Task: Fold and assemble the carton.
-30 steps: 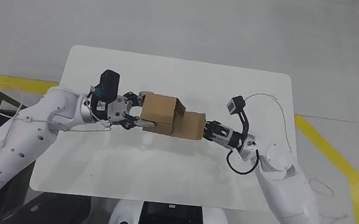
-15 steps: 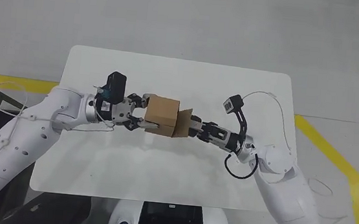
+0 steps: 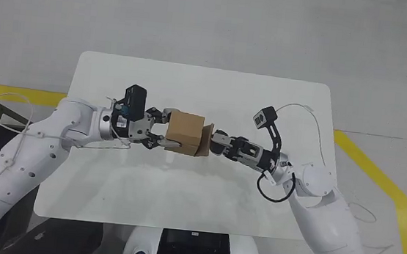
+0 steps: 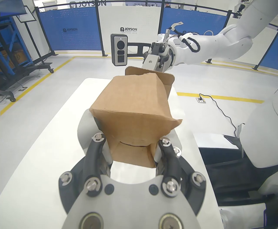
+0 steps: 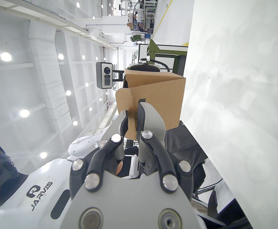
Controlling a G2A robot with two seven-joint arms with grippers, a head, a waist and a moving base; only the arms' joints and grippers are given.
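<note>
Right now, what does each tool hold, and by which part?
Only the left tool holds the carton: it clamps its open end's sides; the right tool holds nothing, its fingers slightly open by a flap at the opposite end.

On the left tool you cannot see the pad faces, since the carton walls cover them. The carton's body also hides its far end and the tips of the right tool behind it. From above, the flap at the carton's right-arm end can be seen standing partly open.
</note>
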